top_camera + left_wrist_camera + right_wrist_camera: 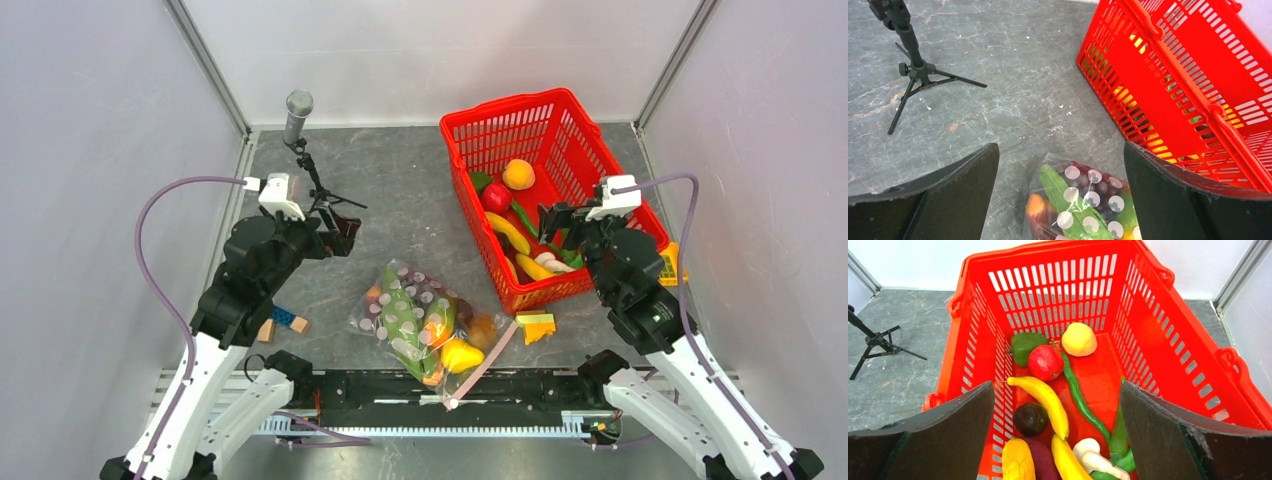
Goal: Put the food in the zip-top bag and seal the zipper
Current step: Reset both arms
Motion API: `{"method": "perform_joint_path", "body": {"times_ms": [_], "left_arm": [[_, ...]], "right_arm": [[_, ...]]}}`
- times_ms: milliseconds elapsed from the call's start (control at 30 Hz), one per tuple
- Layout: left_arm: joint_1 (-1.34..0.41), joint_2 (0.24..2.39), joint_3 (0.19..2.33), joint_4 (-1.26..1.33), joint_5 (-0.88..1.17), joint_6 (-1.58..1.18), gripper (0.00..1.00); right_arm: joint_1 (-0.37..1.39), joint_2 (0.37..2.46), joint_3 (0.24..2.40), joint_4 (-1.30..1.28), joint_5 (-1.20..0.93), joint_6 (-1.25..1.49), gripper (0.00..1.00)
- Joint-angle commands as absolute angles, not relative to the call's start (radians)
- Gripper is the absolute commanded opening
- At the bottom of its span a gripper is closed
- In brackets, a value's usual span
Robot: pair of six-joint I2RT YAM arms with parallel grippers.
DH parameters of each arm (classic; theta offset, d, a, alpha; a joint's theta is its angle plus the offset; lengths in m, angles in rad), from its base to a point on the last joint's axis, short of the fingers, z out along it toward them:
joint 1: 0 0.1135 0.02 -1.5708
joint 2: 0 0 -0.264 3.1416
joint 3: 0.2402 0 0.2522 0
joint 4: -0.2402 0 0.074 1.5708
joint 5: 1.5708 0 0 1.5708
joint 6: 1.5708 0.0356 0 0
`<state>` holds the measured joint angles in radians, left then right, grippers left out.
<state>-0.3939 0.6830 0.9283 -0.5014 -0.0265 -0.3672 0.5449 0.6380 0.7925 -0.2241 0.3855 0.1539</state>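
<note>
On the far left of the table stands a microphone (298, 105) on a little black tripod (918, 75). Just beside it hangs the left gripper (340, 232), up off the table, with its two black fingers (955, 192) spread wide and nothing between them. Near that arm's lower part lie a blue block (283, 316) and a tan block (266, 331), touching each other.

At the middle of the table, near the front edge, lies the zip-top bag (398, 330), clear with pale round dots. It is flat on the grey table and no gripper touches it. Toy food is inside it: purple grapes (1093, 182), a long green piece (1060, 197), an orange piece (1035, 205) and a yellow piece (460, 353). The pink zipper (483, 365) runs along the bag's right side, slanting down to the front edge. I cannot tell if it is pressed shut.

Just right of the bag sits a small yellow and orange block (538, 327), close to the basket's near corner.

Next comes the red basket (555, 110). More toy food lies in it: a green pepper (1025, 345), a red fruit (1045, 362), a round yellow fruit (1079, 339), a banana (1045, 397), a long green chili (1080, 397), a dark round fruit (1030, 418), a corn cob (1018, 460) and a white mushroom (1093, 455).

The right gripper (555, 222) hangs over the near end of the basket. Its fingers (1168, 435) are spread wide too and hold nothing.
</note>
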Motion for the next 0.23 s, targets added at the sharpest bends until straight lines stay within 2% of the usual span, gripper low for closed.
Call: {"method": "perform_joint_path", "body": {"times_ms": [0,200], "left_arm": [[-0.390,0.691,0.970,-0.480,-0.085,-0.393,1.00],[-0.390,0.695,0.989,-0.500,-0.208,-0.399,1.00]], "right_arm": [[0.543,0.682,0.806,-0.214,0.397,0.192,0.98],[0.543,0.715,0.811,-0.194,0.351,0.210,0.98]]}}
